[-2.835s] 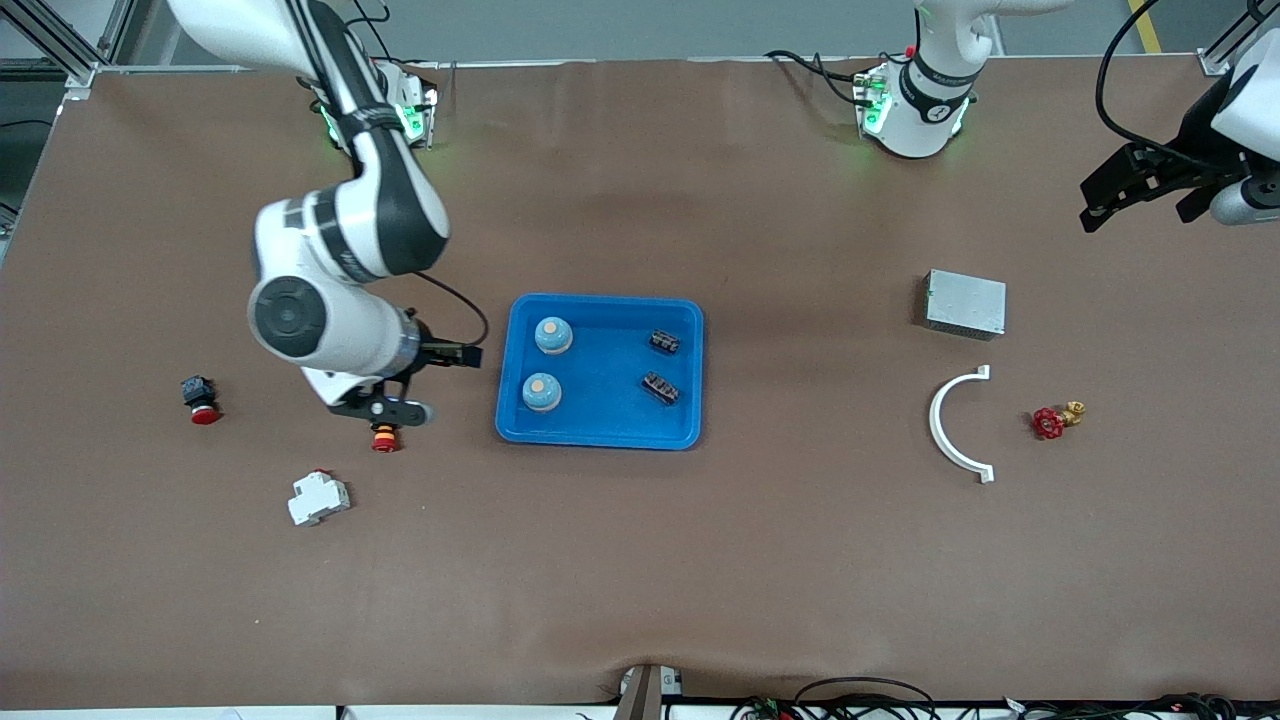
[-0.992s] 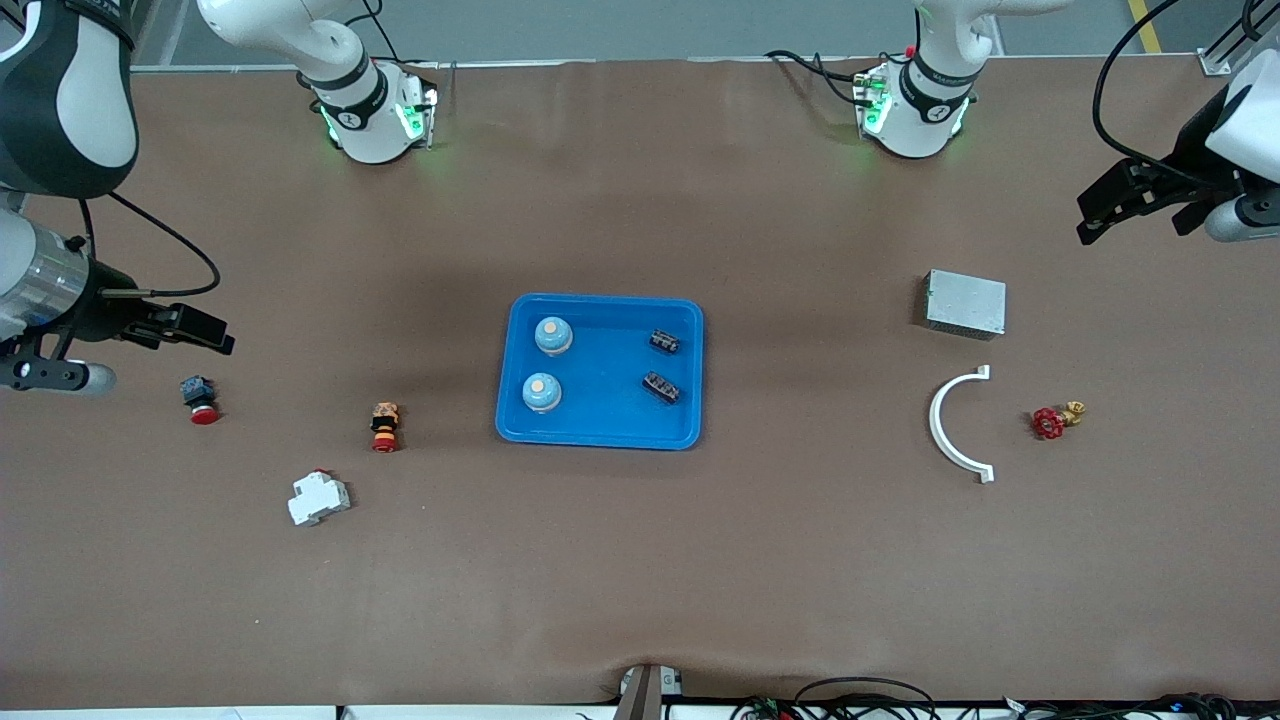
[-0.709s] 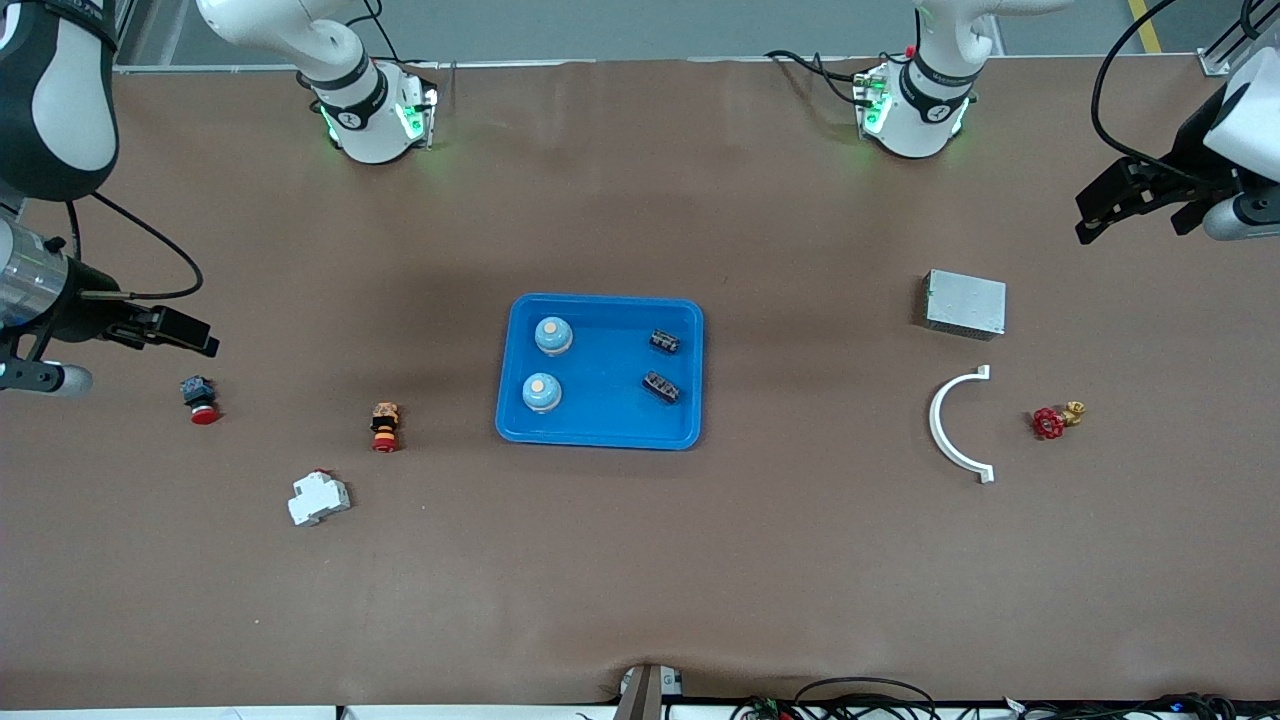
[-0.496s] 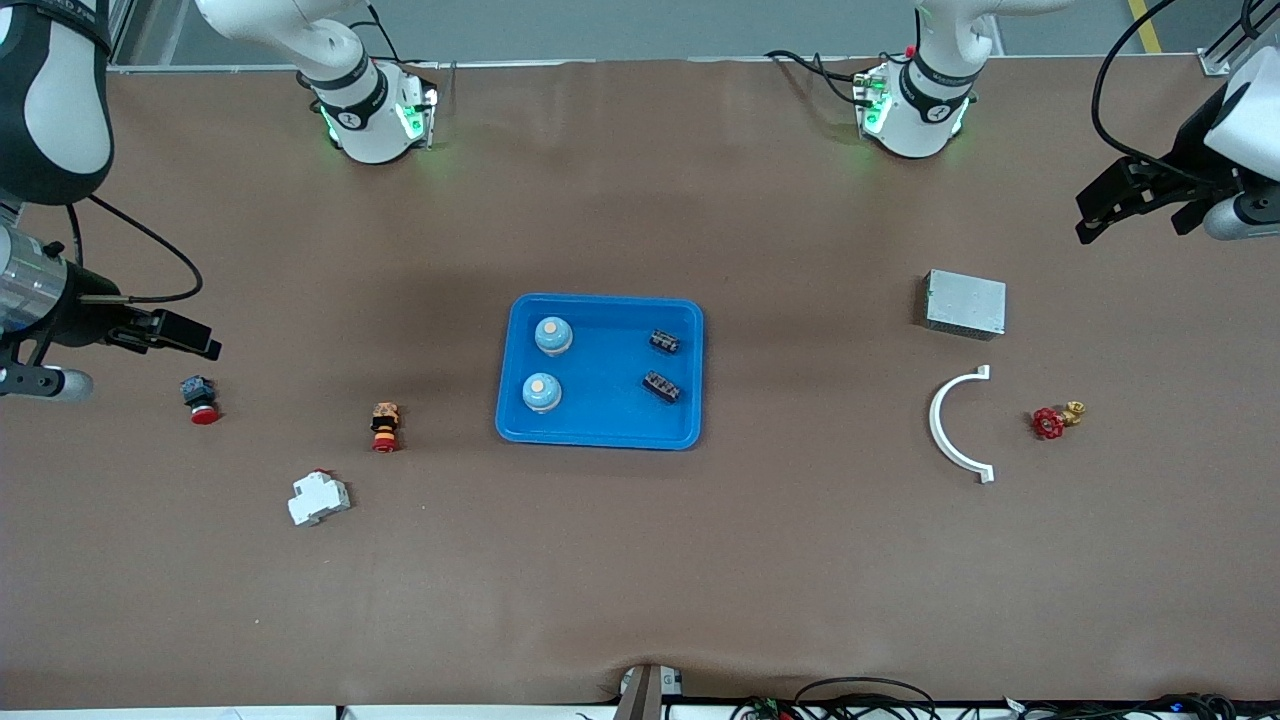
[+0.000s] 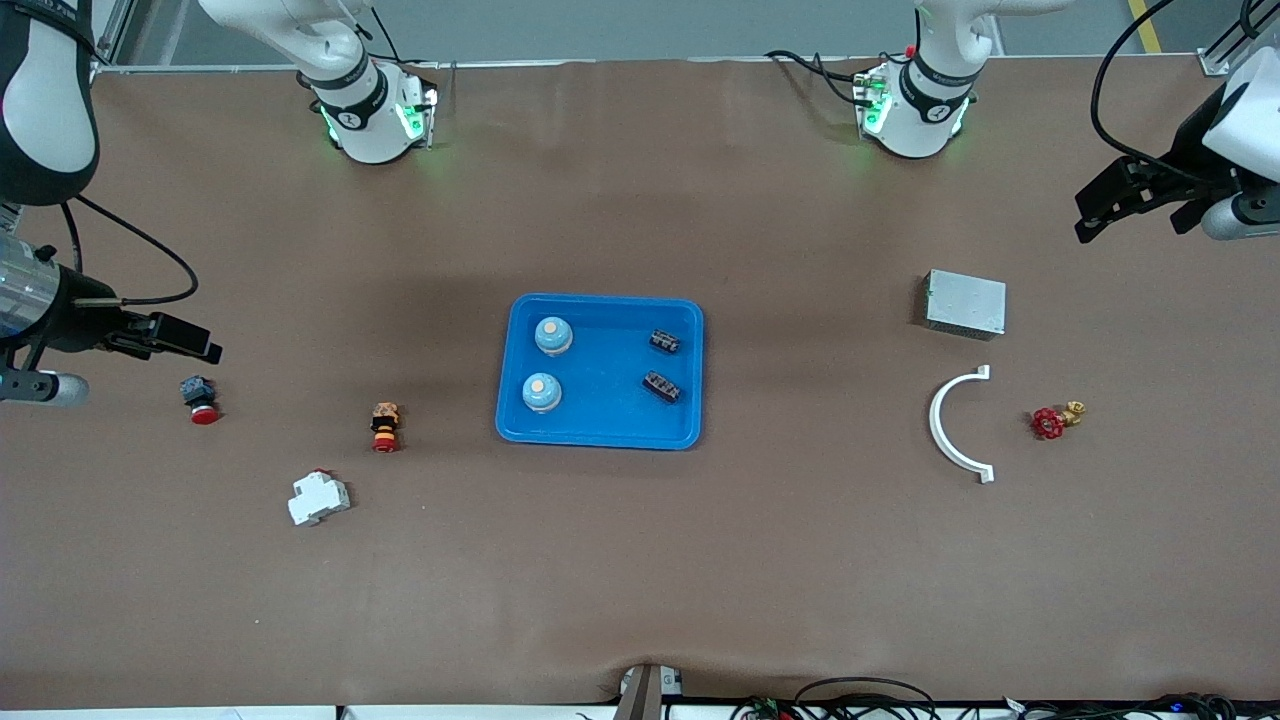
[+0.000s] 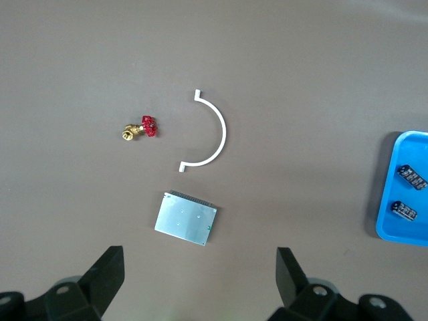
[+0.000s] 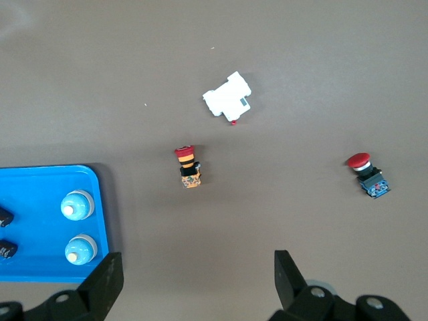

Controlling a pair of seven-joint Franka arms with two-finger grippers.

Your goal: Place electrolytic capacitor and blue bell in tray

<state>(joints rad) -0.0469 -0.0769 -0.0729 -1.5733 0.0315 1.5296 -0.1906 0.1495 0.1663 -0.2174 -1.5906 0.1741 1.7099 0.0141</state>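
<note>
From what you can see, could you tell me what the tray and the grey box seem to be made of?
The tray looks like moulded plastic: uniform bright blue, rounded corners, slight sheen. The grey box looks like bare sheet metal: dull silvery, flat faces, sharp edges, though painted plastic cannot be ruled out.

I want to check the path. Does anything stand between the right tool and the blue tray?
Only the orange-and-red push button lies on the table between the right tool and the tray. It is low and the tool hangs above the table.
</note>
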